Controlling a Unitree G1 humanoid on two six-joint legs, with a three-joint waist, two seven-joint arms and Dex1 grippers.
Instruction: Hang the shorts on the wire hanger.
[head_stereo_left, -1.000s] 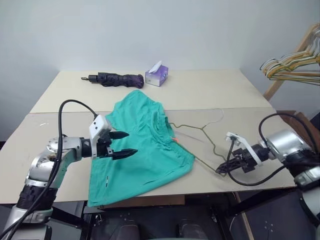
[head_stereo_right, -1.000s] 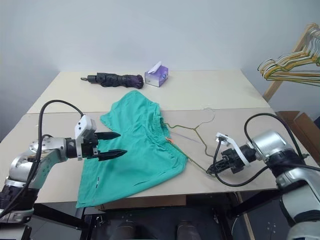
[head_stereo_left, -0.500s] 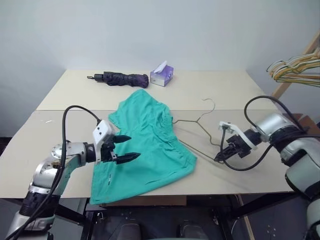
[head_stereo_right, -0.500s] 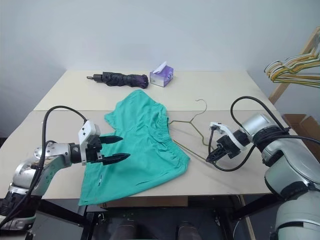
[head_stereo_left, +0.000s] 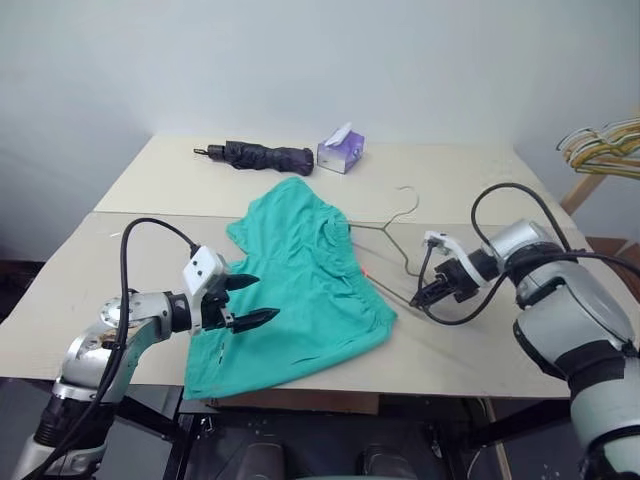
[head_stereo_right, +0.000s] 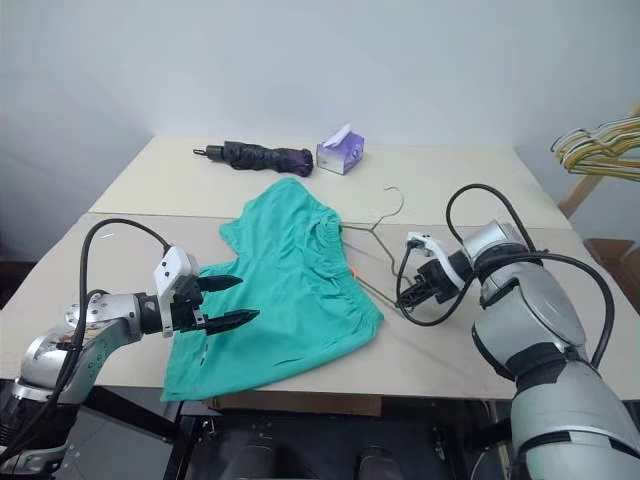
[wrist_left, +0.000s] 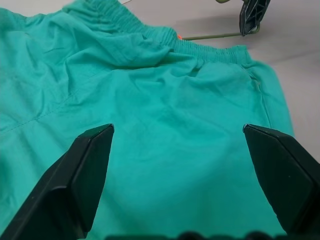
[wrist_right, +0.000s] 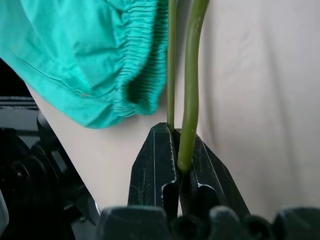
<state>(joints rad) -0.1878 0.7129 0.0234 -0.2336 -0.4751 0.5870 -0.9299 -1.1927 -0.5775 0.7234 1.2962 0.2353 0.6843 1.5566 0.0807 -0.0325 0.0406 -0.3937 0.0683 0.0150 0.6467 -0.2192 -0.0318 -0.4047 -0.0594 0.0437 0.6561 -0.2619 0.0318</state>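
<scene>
The teal-green shorts lie spread flat on the table, waistband toward the right. The thin wire hanger lies beside them, hook pointing to the far side. Its left end runs out of sight at the gathered waistband. My right gripper is shut on the hanger's lower wire, as the right wrist view shows at the pinched wire. My left gripper hovers open just above the shorts' near left part, nothing between its fingers.
A folded dark purple umbrella and a purple tissue box sit at the table's far side. A bunch of pale hangers hangs on a wooden rack to the right of the table. The table's front edge runs just below the shorts.
The camera has swung, shifting the whole picture right. My right gripper has carried the hanger away from the front edge and toward the shorts. The left gripper stays put.
</scene>
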